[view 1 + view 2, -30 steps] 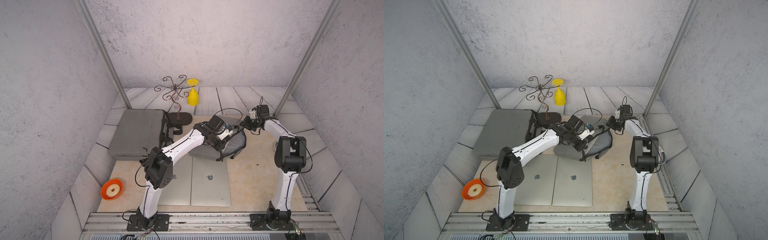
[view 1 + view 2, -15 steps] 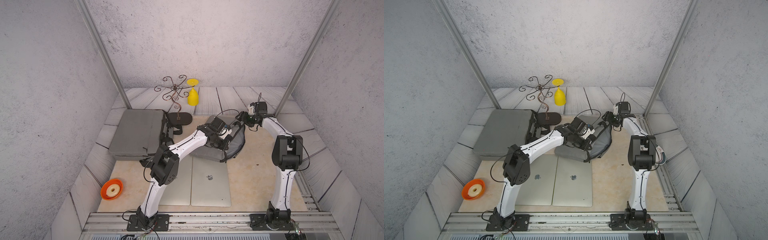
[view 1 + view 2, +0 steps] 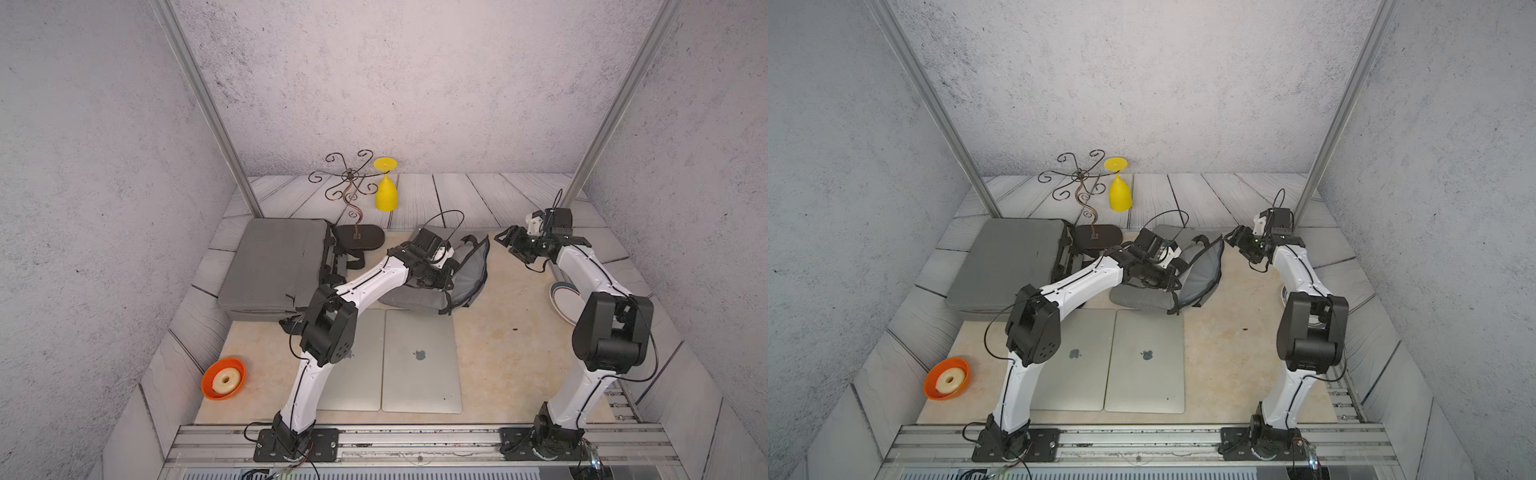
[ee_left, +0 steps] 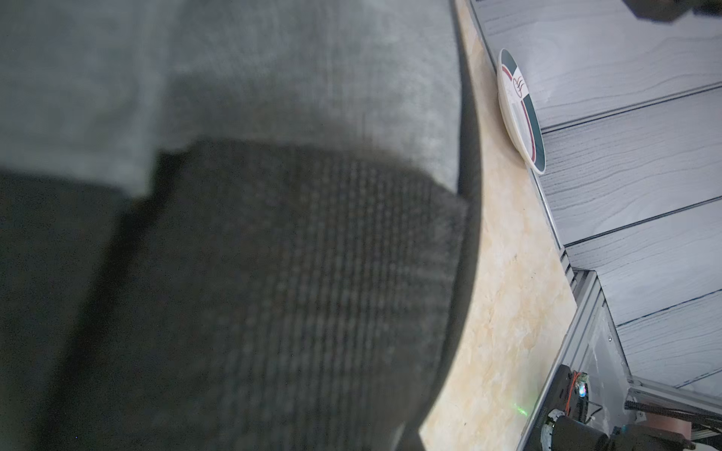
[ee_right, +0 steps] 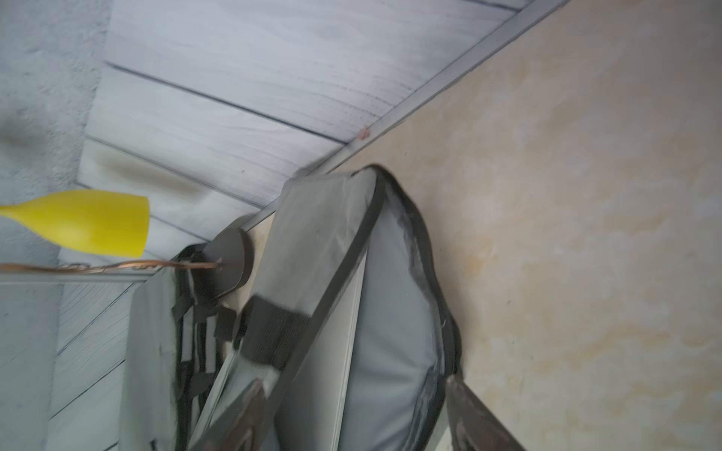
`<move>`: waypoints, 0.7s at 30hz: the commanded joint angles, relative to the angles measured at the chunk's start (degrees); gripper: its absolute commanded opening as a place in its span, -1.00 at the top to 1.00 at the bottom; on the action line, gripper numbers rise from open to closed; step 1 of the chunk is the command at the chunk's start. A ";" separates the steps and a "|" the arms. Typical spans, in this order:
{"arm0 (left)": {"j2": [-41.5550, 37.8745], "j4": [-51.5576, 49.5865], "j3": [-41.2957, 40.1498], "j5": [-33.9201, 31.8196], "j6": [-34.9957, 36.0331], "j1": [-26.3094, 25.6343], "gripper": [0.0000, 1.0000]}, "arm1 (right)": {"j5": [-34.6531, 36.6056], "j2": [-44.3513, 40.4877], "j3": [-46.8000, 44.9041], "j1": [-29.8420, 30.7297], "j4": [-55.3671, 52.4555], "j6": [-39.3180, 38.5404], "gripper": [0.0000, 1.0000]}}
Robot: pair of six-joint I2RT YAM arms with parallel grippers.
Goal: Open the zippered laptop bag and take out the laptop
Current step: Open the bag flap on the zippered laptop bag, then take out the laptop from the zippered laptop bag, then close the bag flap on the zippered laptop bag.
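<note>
The small grey laptop bag [image 3: 413,298] lies mid-table with its flap [image 3: 471,266] lifted and its mouth open. My left gripper [image 3: 440,272] is at the top of that flap. Its fingers are hidden behind fabric and black webbing [image 4: 312,273] in the left wrist view, and it is shut on the bag. My right gripper [image 3: 509,247] hangs open just right of the flap, touching nothing. In the right wrist view its spread fingers [image 5: 474,414] frame the bag's mouth, where the laptop's silver edge [image 5: 330,386] shows beside the grey lining [image 5: 394,332].
Two silver laptops [image 3: 419,361] [image 3: 357,365] lie side by side at the front. A larger grey bag [image 3: 274,270] sits at the left. Behind it are a wire stand [image 3: 353,195] and a yellow glass [image 3: 385,195]. An orange bowl [image 3: 223,379] is front left. A plate [image 3: 561,301] lies by my right arm.
My right gripper let go of the bag's edge, opened and drew back to the right. The left gripper stays shut on the bag, and the flap stands a little more upright.
</note>
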 commanded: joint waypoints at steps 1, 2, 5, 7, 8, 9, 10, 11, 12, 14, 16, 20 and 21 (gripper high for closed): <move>-0.38 4.27 2.89 1.90 -1.59 0.56 1.00 | -7.42 -2.05 -7.38 0.42 2.66 4.34 -0.28; -0.43 4.67 2.89 2.09 -2.03 0.63 1.00 | -8.12 -2.38 -9.97 0.80 5.26 5.72 -0.26; -0.43 5.91 3.08 2.78 -3.61 0.67 1.00 | -8.68 -2.23 -13.65 2.78 9.63 7.39 -0.26; -0.41 6.53 3.37 3.34 -4.28 0.65 1.00 | -9.60 -0.86 -15.04 3.57 13.31 9.21 -0.27; -0.36 6.57 3.55 3.47 -4.35 0.65 1.00 | -10.13 0.04 -16.14 3.92 16.53 11.15 -0.27; -0.42 6.56 3.64 3.55 -4.34 0.65 1.00 | -10.44 0.84 -16.84 4.20 18.99 12.52 -0.27; -0.43 6.53 3.71 3.57 -4.32 0.65 1.00 | -10.71 1.88 -17.19 4.58 21.32 13.66 -0.27; -0.43 6.54 3.82 3.59 -4.35 0.67 1.00 | -11.07 3.28 -16.90 5.00 22.71 14.46 -0.27; -0.43 6.51 3.90 3.65 -4.39 0.63 1.00 | -11.08 4.39 -16.41 5.55 23.41 14.73 -0.27; -0.42 6.49 4.01 3.87 -4.43 0.65 1.00 | -11.09 7.20 -14.85 6.62 24.70 15.55 -0.27; -0.73 6.55 3.83 3.60 -4.44 0.65 1.00 | -11.58 10.65 -12.66 7.16 25.92 16.83 -0.27; -1.13 7.02 3.56 2.95 -4.52 0.65 1.00 | -12.14 16.64 -8.22 8.74 25.63 16.78 -0.25; -1.09 7.30 3.57 3.09 -4.75 0.63 1.00 | -12.56 18.03 -6.96 9.21 25.60 16.77 -0.25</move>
